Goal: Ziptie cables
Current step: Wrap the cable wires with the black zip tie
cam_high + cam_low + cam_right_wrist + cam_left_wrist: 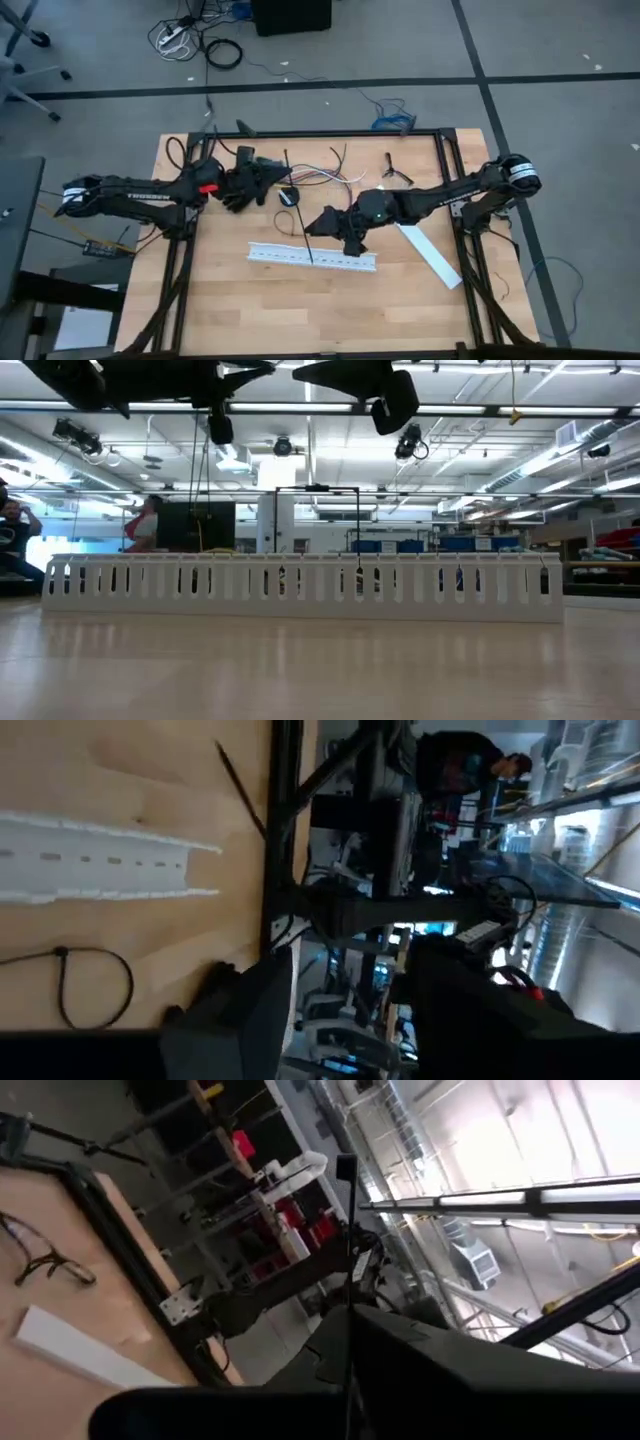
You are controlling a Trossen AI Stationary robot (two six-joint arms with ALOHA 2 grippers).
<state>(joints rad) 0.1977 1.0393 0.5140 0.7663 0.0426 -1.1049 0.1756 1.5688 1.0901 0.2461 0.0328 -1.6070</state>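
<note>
Cables (322,176) lie loose at the table's far middle, thin white, red, blue strands fanned beside the left gripper (268,178), which hovers there; whether its fingers are open, cannot tell. Ziptie (298,205), a thin black strap, runs from near the far edge toward the slotted white channel (312,256), apparently passing the right gripper (312,226); its grasp, cannot tell either. Judged: wires light and floppy, best pinched mid-bundle; strap springy, slippery, best taken near one end.

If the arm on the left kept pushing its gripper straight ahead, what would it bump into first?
Probably the cables, just ahead of the left gripper; the ziptie, the thin black strap, is already between its fingertips. Height is unclear, so it may pass over.
</note>
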